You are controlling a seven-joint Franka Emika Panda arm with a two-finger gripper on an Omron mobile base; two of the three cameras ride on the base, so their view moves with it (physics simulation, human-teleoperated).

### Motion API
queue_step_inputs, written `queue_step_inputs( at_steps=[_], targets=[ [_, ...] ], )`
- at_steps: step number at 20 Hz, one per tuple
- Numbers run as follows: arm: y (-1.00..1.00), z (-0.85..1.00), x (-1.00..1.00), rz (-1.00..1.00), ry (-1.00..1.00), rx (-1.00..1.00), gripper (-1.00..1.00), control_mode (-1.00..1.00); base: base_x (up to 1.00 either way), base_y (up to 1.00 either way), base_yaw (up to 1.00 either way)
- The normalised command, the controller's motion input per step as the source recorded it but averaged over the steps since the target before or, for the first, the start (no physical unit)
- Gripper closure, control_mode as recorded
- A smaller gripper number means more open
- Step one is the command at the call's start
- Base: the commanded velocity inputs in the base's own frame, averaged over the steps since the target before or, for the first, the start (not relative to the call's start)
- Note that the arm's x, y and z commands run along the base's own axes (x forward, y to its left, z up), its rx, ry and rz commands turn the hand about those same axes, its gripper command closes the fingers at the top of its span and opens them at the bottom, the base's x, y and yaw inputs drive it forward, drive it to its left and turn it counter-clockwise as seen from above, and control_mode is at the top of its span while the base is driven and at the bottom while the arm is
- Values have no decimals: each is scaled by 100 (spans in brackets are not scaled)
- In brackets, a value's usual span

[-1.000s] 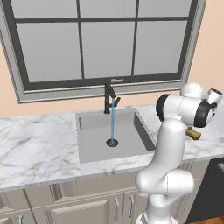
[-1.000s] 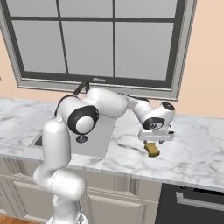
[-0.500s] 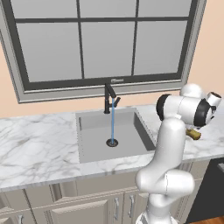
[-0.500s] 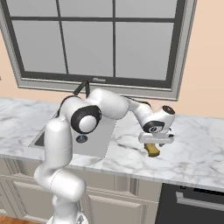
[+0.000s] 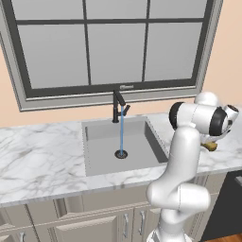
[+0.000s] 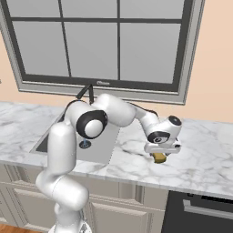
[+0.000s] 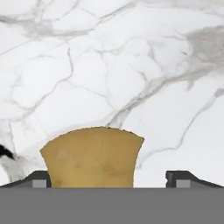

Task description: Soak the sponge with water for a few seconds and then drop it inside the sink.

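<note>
The yellow sponge [image 7: 92,157] lies on the white marble counter to the right of the sink [image 5: 101,131], and its olive-brown end [image 6: 159,158] shows just under the hand. My gripper [image 7: 112,180] is open and straddles the sponge from above. The left fingertip [image 7: 41,179] is at the sponge's edge, while the right fingertip [image 7: 183,179] stands well clear of it. In the left base view the sponge [image 5: 211,146] peeks out below the wrist. A thin blue stream of water [image 5: 122,130] runs from the black faucet [image 5: 116,106] down to the drain [image 5: 121,154].
The arm arcs from the base across the sink's right rim [image 6: 113,150] to the counter. A window frame [image 5: 118,87] backs the counter. A dark appliance front [image 6: 200,214] sits below the counter at the right. Bare marble [image 6: 205,150] lies around the sponge.
The hand has shifted a little and settled lower over the sponge. The sponge has stayed in place and the water keeps running.
</note>
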Motion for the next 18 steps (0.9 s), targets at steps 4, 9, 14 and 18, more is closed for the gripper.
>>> queue_step_inputs(
  at_steps=[4, 9, 14, 18],
  targets=[
    [0, -13, 0, 0, -2, 0, -100, -100, 0, 0, 0],
    [0, 0, 0, 0, 0, 0, -100, -100, 0, 0, 0],
    [0, 0, 0, 0, 0, 0, 100, -100, 0, 0, 0],
    [7, -6, 0, 0, 1, 0, 100, -100, 0, 0, 0]
  ],
)
